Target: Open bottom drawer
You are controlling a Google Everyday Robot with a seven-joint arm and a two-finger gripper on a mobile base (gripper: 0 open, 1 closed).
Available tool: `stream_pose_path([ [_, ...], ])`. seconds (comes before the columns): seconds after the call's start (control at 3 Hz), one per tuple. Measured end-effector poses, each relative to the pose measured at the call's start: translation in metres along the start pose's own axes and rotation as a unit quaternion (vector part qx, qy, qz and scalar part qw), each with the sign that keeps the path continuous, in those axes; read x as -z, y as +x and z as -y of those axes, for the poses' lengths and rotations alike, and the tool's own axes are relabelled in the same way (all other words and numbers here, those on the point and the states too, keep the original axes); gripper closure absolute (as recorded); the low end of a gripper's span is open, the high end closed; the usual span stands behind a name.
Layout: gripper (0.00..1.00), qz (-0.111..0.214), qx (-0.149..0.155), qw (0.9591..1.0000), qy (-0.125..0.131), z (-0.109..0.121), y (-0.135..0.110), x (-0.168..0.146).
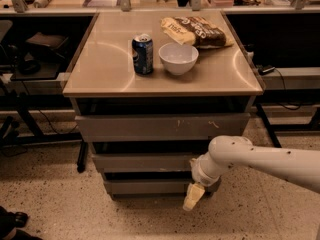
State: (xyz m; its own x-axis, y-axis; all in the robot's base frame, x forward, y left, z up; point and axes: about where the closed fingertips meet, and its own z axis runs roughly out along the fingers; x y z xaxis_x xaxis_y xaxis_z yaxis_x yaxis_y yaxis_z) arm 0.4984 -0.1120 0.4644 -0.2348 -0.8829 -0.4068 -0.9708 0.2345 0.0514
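The cabinet has three grey drawer fronts. The bottom drawer (150,186) is the narrowest, lowest panel, plain and without a handle, and sits flush with only a dark gap above it. My white arm comes in from the right. My gripper (193,197) hangs with pale yellowish fingertips pointing down, right in front of the bottom drawer's right end, just above the floor.
The widest top drawer front (160,126) has pale scratches; the middle front (142,162) lies below it. On the cabinet top stand a blue can (142,54), a white bowl (178,58) and a chip bag (195,31). Dark desks flank both sides; speckled floor lies in front.
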Motion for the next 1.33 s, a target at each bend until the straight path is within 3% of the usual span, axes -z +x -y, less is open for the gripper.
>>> stream_pose_path([
  [0.33,0.0,0.02,-0.013,0.9997,-0.002,-0.001,0.01,-0.032],
  [0.67,0.0,0.062,-0.067,0.9958,-0.002,-0.012,0.04,-0.137],
  [1.0,0.0,0.062,-0.067,0.9958,-0.002,-0.012,0.04,-0.137],
  [1.33,0.0,0.067,-0.066,0.9952,0.024,-0.007,0.039,-0.147],
])
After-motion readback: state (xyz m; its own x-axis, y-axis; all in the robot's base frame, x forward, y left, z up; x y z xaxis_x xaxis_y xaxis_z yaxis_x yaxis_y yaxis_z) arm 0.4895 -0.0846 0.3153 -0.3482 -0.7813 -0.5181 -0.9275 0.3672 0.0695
